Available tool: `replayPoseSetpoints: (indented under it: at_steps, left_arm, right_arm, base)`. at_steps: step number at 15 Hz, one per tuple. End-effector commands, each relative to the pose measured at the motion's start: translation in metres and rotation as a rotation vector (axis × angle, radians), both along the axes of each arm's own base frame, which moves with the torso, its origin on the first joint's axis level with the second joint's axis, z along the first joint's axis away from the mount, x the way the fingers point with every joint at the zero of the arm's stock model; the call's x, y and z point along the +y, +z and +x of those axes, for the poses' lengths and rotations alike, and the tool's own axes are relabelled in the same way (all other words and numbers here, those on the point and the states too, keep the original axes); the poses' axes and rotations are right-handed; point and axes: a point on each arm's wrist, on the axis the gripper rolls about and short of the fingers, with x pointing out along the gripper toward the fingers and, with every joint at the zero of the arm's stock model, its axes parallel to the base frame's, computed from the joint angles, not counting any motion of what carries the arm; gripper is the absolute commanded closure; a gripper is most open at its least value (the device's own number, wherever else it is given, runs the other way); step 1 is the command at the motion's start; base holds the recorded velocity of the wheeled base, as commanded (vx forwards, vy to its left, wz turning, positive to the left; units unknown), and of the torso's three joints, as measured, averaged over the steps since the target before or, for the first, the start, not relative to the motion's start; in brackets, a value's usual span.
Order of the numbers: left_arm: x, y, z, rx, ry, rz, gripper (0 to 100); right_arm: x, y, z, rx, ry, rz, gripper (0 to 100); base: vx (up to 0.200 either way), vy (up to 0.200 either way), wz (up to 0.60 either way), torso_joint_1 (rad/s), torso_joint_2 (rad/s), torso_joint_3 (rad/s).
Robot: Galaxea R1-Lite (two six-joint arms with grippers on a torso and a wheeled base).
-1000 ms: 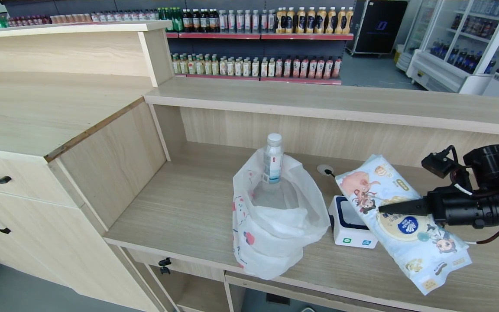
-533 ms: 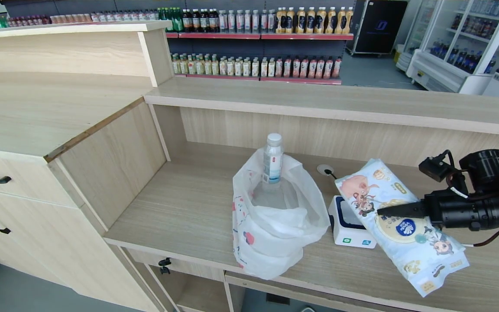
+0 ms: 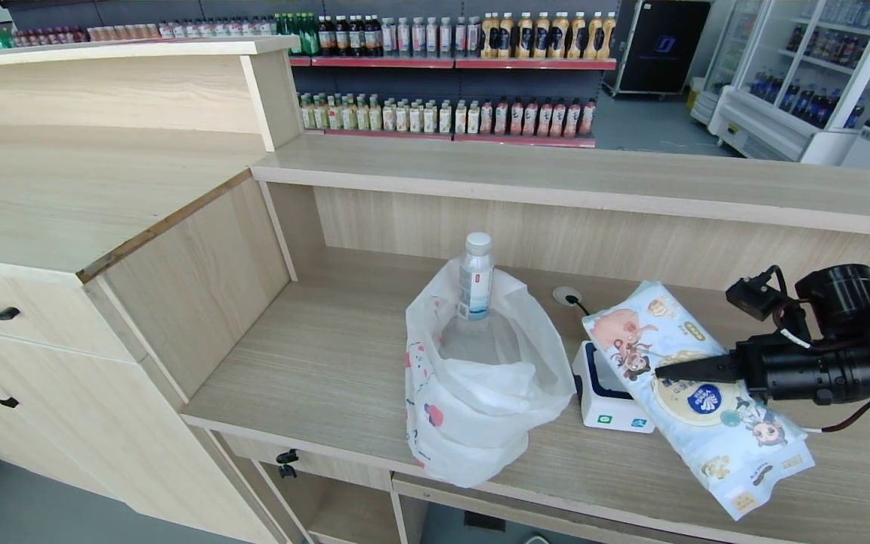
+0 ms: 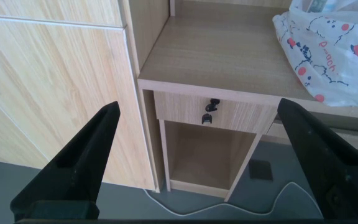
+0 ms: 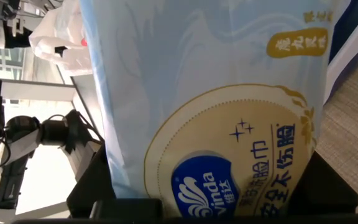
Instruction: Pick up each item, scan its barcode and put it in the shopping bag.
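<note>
My right gripper (image 3: 665, 372) is shut on a long pale-blue pack of tissues (image 3: 695, 389) with cartoon prints, held slanted just above the small white barcode scanner (image 3: 607, 387) on the counter. The same tissue pack (image 5: 210, 112) sits close between the right fingers in the right wrist view. To the left of the scanner stands the white shopping bag (image 3: 473, 378) with red and blue prints, and a clear water bottle (image 3: 474, 287) rises upright out of it. My left gripper (image 4: 197, 155) hangs open in front of the counter, with a corner of the shopping bag (image 4: 331, 46) beyond it.
The wooden counter (image 3: 329, 355) has a raised back ledge (image 3: 556, 177) and a taller cabinet with drawers (image 3: 42, 317) on the left. A cable port (image 3: 567, 295) sits behind the scanner. Below the counter edge is a keyed drawer (image 4: 211, 112) over an open recess.
The right gripper has lowered a little with the tissue pack, bringing it closer to the scanner. The bag and bottle have not moved.
</note>
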Motion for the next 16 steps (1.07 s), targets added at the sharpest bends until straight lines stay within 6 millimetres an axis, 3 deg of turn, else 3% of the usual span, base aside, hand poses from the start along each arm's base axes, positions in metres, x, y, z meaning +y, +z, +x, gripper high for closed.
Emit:
replayPoseSetpoints:
  at_steps: [1, 6, 8, 10, 11, 13, 16]
  left_arm:
    - [0.0, 0.0, 0.0, 0.001, 0.0, 0.0, 0]
    - [0.0, 0.0, 0.0, 0.001, 0.0, 0.0, 0]
    - [0.0, 0.0, 0.0, 0.001, 0.0, 0.0, 0]
    - [0.0, 0.0, 0.0, 0.001, 0.0, 0.0, 0]
    - [0.0, 0.0, 0.0, 0.001, 0.0, 0.0, 0]
    - [0.0, 0.0, 0.0, 0.001, 0.0, 0.0, 0]
    - [0.0, 0.0, 0.0, 0.001, 0.0, 0.0, 0]
  right_arm:
    - [0.0, 0.0, 0.001, -0.007, 0.001, -0.001, 100]
    - [0.0, 0.004, 0.0, -0.04, 0.006, -0.009, 100]
    - [-0.002, 0.026, -0.011, -0.239, 0.056, -0.095, 100]
    - [-0.02, 0.056, -0.043, -0.52, 0.069, -0.268, 100]
    - [-0.028, 0.061, -0.062, -0.613, 0.075, -0.348, 100]
    - [-0.037, 0.065, -0.112, -0.609, 0.028, -0.437, 100]
    - [-0.035, 0.079, -0.152, -0.579, -0.026, -0.479, 100]
  base:
    - [0.0, 0.0, 0.0, 0.0, 0.0, 0.0]
    - [0.0, 0.0, 0.0, 0.0, 0.0, 0.0]
    - [0.0, 0.0, 0.0, 0.0, 0.0, 0.0]
    - [0.0, 0.0, 0.0, 0.0, 0.0, 0.0]
    - [0.0, 0.0, 0.0, 0.0, 0.0, 0.0]
    - [0.0, 0.0, 0.0, 0.0, 0.0, 0.0]
    - [0.0, 0.0, 0.0, 0.0, 0.0, 0.0]
